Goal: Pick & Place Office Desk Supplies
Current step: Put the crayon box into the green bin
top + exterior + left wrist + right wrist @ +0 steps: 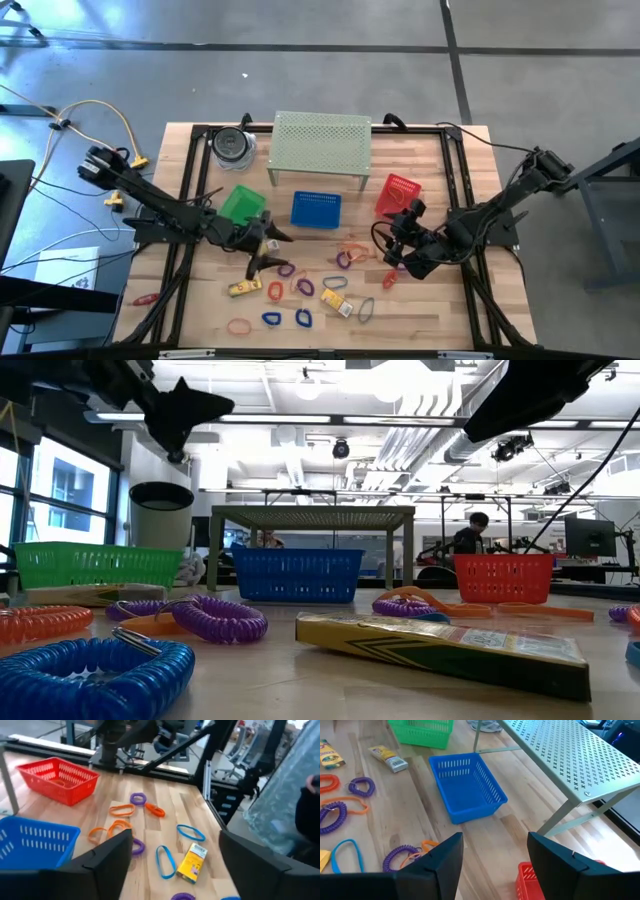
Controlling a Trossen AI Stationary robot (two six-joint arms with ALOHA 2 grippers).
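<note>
Three little baskets sit in a row in front of the green mesh shelf [322, 140]: a green basket [243, 204], a blue basket [316, 210] and a red basket [399, 194]. I think they wait there so the loose desk things can be sorted into them by color. In the right wrist view the blue basket looks empty, so most of the job is left to do.

Many coil loops [300, 287] in orange, purple and blue lie on the wood on the side of the blue basket away from the shelf, mixed with small yellow boxes [245, 288].

The left gripper [268, 248] hangs near the blue basket, beside the green one, above the loops. Its fingers are spread wide and hold nothing.

The right gripper [397, 249] hangs near the red basket, half open and holding nothing. Neither looks ready to come down on a loop
</note>
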